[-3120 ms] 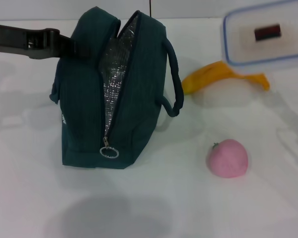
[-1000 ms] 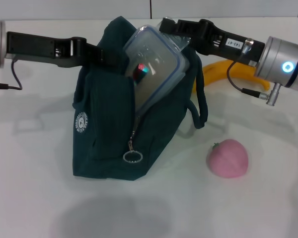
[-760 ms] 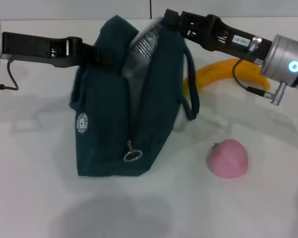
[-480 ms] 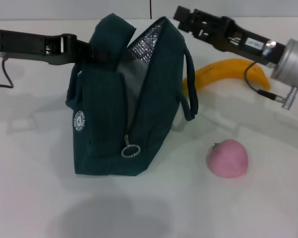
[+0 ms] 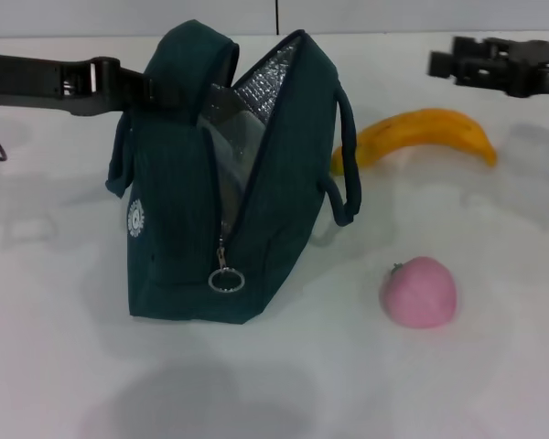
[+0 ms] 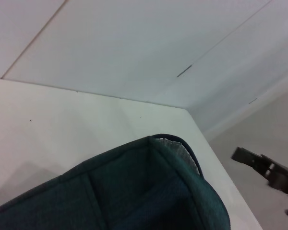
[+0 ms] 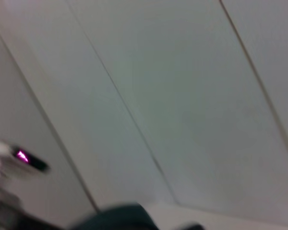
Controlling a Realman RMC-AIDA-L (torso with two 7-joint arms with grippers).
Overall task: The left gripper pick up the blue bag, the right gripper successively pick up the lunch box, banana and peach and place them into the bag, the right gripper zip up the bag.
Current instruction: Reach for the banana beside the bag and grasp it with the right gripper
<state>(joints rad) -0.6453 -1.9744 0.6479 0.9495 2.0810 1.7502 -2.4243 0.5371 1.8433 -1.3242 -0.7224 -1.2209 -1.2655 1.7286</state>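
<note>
Blue bag [image 5: 247, 210] upright on white desk [image 5: 64, 366], mouth unzipped, foil lining [image 5: 256, 87] showing, ring pull [image 5: 226, 280] low on the near end, round white logo [image 5: 135, 218] on the left side. Left claw [image 5: 151, 91] reaching in from the left, clamped on the bag's upper left edge, near a handle [image 5: 188, 41]. Second handle [image 5: 346, 155] looping down the right side. Banana [image 5: 421, 135] flat on the desk, right of the bag, just beside that handle. Peach [image 5: 419, 291] nearer the front, well apart from bag and banana. Right claw [image 5: 448, 62] at upper right, above the banana, holding nothing; its fingers wide open. Lunch box not distinguishable in the bag's mouth.
</note>
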